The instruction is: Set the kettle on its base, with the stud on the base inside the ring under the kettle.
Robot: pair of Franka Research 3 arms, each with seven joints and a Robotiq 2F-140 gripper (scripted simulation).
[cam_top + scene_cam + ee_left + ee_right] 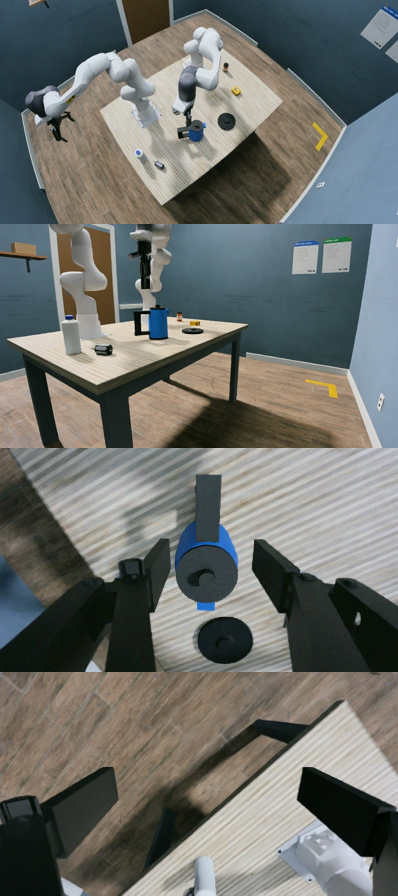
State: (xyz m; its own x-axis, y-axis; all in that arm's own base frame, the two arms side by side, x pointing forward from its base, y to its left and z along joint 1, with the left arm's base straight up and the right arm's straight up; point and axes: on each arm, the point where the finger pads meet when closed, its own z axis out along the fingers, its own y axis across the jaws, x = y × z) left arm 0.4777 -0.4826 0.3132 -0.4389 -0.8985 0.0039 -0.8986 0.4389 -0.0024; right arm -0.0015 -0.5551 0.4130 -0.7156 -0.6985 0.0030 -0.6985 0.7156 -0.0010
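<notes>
The blue kettle [196,135] [158,324] [219,585] stands upright on the table, with its black lid up and its black handle pointing away from the base. The round black base [221,125] [186,331] [240,652] lies flat beyond the spout side, apart from the kettle. Its central stud [227,119] [226,642] points up. The ring under the kettle is hidden. My left gripper [188,124] [145,287] [211,554] is partly open and empty, pointing down above the kettle. My right gripper [69,130] [208,783] is wide open and empty, out beyond the table's edge.
A white bottle [142,157] [71,338] [204,874] and a small black-and-grey object [159,165] [103,349] stand or lie on the handle side. A yellow box [236,91] [195,323] and a dark-lidded jar [225,68] [179,317] are beyond the base.
</notes>
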